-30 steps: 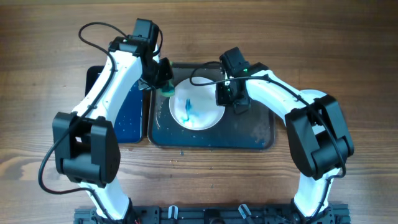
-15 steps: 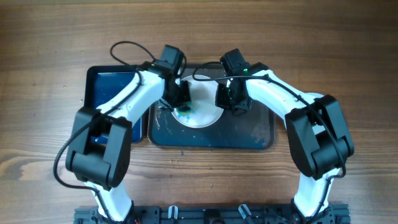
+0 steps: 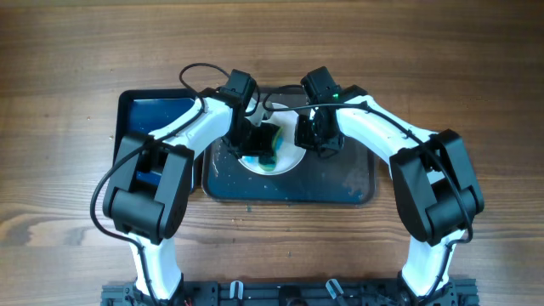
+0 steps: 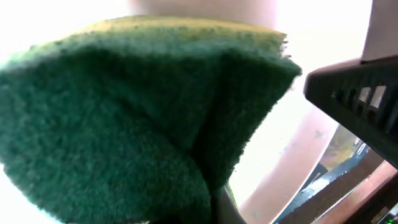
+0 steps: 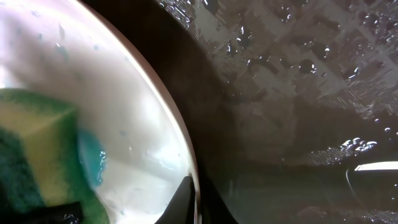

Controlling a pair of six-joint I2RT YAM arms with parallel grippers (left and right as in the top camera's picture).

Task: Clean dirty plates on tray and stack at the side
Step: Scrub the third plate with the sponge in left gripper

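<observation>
The wooden desk [image 3: 68, 51] carries the dark grey tray [image 3: 340, 183], whose floor is wet with droplets. A smaller tray [image 3: 149, 115] with a blue bottom sits just beside it on the left. One dirty plate [image 3: 291, 158] lies in the left half of the grey tray, with a turquoise smear on its face. The left claw [image 3: 259, 138] is clamped on a green sponge [image 3: 270, 138] pressed against the plate. The right claw [image 3: 308, 134] is closed on the plate's right rim, one finger on each side.
</observation>
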